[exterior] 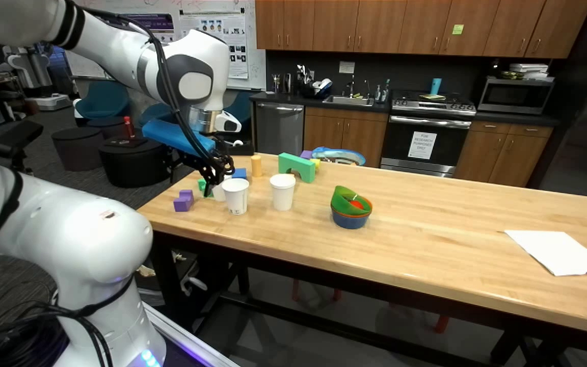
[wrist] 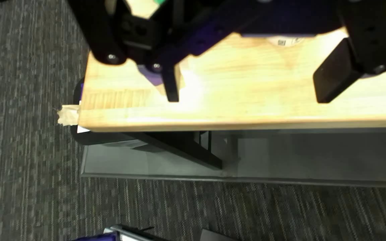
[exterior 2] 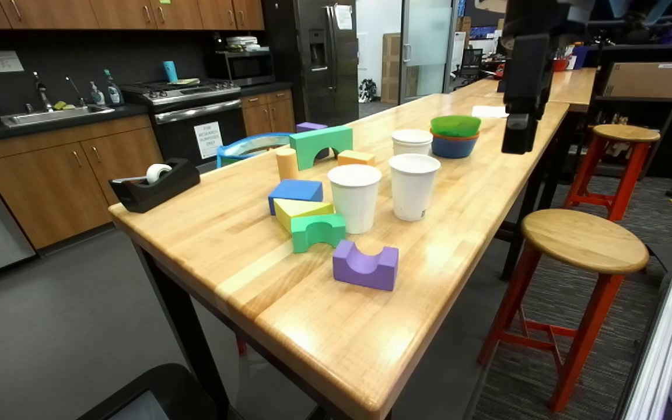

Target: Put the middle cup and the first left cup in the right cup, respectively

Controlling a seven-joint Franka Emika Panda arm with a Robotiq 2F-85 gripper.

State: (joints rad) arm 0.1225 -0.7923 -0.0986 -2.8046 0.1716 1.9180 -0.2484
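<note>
- Wrist view: my tool (wrist: 250,95) is released, fingers (wrist: 171,85) spread wide, worktop (wrist: 246,108) showing between; purple block (wrist: 152,75) partly hidden behind one finger.
- In an exterior view: left cup (exterior: 219,192) partly hidden behind middle cup (exterior: 236,197), both white and upright; right cup (exterior: 282,193) stands apart, green arch (exterior: 297,164) behind it, stacked bowls (exterior: 350,220) beyond. Paper sheet (exterior: 561,252) lies well away.
- In an exterior view: left cup crowded. I note green block (exterior 2: 316,224), yellow block (exterior 2: 297,210) and blue block (exterior 2: 294,195) just beside it; touching or not, I cannot tell. Orange cylinder (exterior 2: 287,164) farther back, tape dispenser (exterior 2: 158,188) near the worktop corner. Middle cup hides the right cup's lower part.
</note>
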